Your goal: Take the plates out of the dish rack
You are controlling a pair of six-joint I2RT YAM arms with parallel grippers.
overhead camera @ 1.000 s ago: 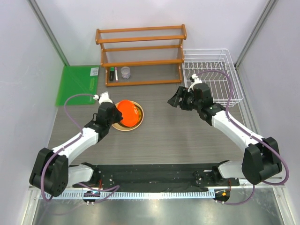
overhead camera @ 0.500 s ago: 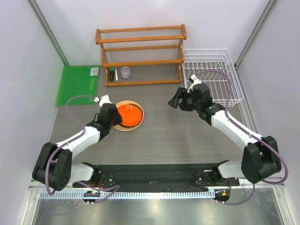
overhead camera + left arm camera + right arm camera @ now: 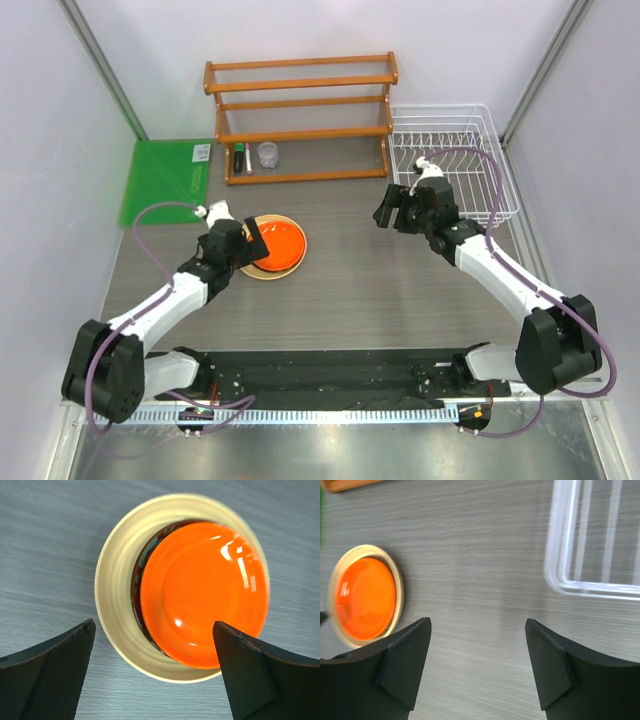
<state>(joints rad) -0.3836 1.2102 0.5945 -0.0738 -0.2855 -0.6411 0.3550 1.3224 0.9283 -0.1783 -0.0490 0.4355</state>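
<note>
Left wrist reveals dark plate (image 3: 136,580) beneath orange plate (image 3: 202,592)

Dish rack (image 3: 440,109): wooden shelf (image 3: 300,103) stands just beside its far-left side, side wall (image 3: 590,120) close on its right. Tabletop (image 3: 350,280) left of its near half lies open across to the stacked plates (image 3: 278,240).

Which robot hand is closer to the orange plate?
Left. The left hand hangs open right over the orange plate, at its edge. The right hand is far off to the side, next to the white dish rack.
</note>
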